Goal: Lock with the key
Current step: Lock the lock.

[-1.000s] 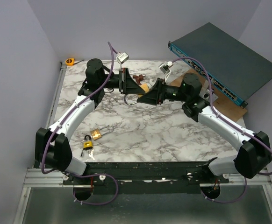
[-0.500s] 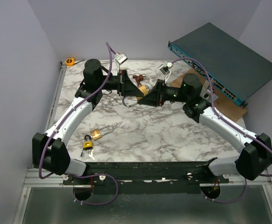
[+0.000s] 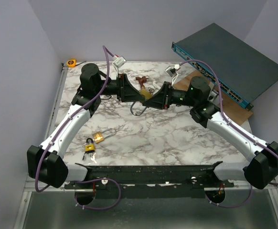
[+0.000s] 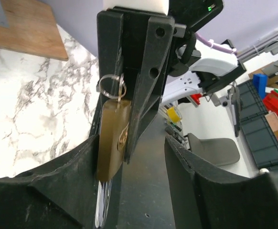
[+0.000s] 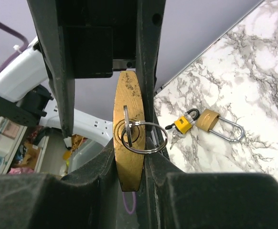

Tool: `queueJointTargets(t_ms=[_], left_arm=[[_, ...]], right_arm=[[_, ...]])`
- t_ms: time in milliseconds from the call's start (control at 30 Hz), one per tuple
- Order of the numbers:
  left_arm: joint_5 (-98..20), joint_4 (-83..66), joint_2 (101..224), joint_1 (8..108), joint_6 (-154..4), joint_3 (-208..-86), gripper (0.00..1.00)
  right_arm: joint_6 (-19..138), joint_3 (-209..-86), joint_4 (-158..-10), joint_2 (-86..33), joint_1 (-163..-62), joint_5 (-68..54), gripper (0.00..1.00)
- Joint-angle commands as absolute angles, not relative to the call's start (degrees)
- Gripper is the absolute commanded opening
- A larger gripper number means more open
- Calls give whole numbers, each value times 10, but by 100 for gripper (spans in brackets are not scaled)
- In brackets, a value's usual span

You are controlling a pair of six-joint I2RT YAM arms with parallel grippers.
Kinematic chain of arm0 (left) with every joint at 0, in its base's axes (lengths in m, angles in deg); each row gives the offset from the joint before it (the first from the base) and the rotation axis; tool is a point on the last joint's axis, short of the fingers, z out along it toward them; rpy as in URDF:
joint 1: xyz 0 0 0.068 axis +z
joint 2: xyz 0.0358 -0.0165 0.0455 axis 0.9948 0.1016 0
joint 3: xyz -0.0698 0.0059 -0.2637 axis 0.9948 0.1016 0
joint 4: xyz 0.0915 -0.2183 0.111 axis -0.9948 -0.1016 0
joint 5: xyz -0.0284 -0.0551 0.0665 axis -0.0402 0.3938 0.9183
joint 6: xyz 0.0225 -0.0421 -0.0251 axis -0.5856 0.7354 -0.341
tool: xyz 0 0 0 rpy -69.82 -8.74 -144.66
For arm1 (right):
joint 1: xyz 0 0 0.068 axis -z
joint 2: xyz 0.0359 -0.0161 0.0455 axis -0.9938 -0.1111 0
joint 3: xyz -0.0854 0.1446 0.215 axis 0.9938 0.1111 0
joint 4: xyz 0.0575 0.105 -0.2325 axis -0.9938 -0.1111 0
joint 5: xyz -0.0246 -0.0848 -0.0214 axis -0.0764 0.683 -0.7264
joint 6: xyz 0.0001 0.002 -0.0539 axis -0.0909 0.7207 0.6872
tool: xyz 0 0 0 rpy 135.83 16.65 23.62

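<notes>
A brass padlock [image 3: 147,95] hangs in the air between my two grippers, its steel shackle [image 3: 138,109] pointing level toward the front. My right gripper [image 3: 154,98] is shut on its body [image 5: 128,143]. A small silvery key [image 5: 127,125] on a wire ring [image 5: 146,138] sits in the keyhole, facing the right wrist camera. My left gripper [image 3: 132,92] is open. In the left wrist view its jaws [image 4: 132,157] stand wide around the padlock [image 4: 112,138], which lies against one finger [image 4: 58,191].
A small yellow-and-black padlock [image 3: 89,147] with tiny keys and a second brass padlock [image 3: 98,137] lie near the left front; both also show in the right wrist view [image 5: 184,123]. A teal network switch [image 3: 229,62], a wooden board [image 3: 234,107] and an orange tape measure [image 3: 71,62] lie at the back.
Both grippers moved slightly nearer with the padlock between them. The left arm swung outward to the left. The shackle now points more to the front.
</notes>
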State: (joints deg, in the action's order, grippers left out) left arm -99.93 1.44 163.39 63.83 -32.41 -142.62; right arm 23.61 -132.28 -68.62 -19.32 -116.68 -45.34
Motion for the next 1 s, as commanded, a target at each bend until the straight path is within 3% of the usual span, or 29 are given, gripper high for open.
queueJointTargets(t_ms=[0, 300, 533, 700, 967], left_arm=[[-949, -170, 1612, 643, -466, -1447, 54], [-895, -196, 1546, 664, -476, -1387, 55], [-880, -130, 1528, 666, -426, -1340, 42], [-857, -60, 1524, 667, -363, -1339, 27], [-843, -10, 1524, 668, -314, -1351, 27]], right_arm=[[199, -1320, -618, -174, -1165, -417, 1], [154, -1299, -562, -161, -1165, -343, 1], [102, -1292, -488, -153, -1165, -310, 1], [88, -1302, -474, -159, -1164, -309, 1], [98, -1279, -479, -150, -1165, -301, 1]])
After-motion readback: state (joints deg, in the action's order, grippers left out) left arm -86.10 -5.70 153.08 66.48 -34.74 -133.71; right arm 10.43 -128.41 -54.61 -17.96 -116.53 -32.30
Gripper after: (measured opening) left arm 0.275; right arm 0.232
